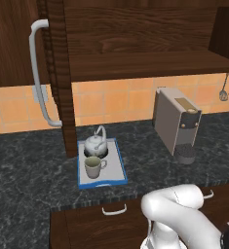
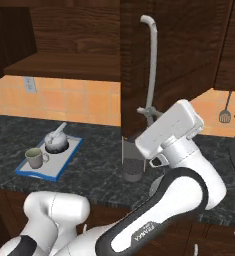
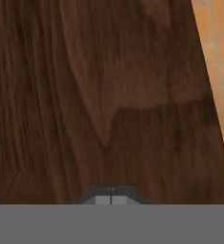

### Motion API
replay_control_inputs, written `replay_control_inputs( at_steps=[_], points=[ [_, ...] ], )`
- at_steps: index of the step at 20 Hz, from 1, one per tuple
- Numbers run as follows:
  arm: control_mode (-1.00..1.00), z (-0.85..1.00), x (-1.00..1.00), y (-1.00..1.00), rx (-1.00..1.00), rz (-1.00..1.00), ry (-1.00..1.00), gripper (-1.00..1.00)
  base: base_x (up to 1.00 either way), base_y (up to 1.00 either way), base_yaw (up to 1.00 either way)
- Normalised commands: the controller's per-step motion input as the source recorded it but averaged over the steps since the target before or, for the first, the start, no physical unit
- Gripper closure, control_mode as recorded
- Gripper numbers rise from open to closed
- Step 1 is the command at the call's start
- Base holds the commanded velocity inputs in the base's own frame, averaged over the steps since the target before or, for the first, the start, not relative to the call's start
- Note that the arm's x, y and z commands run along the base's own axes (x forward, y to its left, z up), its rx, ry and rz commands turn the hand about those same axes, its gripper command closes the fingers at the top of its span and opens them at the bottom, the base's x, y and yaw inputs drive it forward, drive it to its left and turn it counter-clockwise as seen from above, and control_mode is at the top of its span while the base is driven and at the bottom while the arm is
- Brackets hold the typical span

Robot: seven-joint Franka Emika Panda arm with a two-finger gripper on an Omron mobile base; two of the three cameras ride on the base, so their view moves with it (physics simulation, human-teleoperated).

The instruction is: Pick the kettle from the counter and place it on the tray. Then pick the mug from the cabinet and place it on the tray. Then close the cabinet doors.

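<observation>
We see the silvery round kettle (image 1: pixel 96 143) and beige cylindrical mug (image 1: pixel 93 166) both on the blue-rimmed grey tray (image 1: pixel 117 165) on the dark speckled worktop (image 1: pixel 23 165), while our jaws, pressed together, face the dark wood cabinet door (image 3: pixel 108 95), whose right edge shows up close.

Coffee machine (image 1: pixel 177 124), grey-beige box w/ dark front panel, upright on worktop at 3 o'clock in left base view. Orange tile backsplash (image 1: pixel 106 99) behind it. Two hanging utensils (image 1: pixel 227 90) at 2 o'clock, prob. ladle + spatula. Wall outlet (image 2: pixel 28 84) at 10 o'clock, right base view. Drawer handle (image 1: pixel 114 210), white, at 6 o'clock.
</observation>
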Motion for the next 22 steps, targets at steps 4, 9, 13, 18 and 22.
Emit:
replay_control_inputs(
  at_steps=[4,9,13,18,22],
  points=[
    [-1.0,0.05,0.19,0.38,-0.16,0.05,0.37,1.0,0.0,0.0,0.0],
    [-1.0,0.15,0.37,0.13,-0.04,0.0,0.25,1.0,0.0,0.0,0.0],
    [-1.0,0.1,0.64,-0.02,-0.1,-0.07,0.17,1.0,0.0,0.0,0.0],
    [-1.0,0.08,0.84,-0.29,-0.12,-0.09,0.21,1.0,0.0,0.0,0.0],
    [-1.0,0.01,0.85,-0.21,-0.14,-0.17,0.27,1.0,0.0,0.0,0.0]
  ],
)
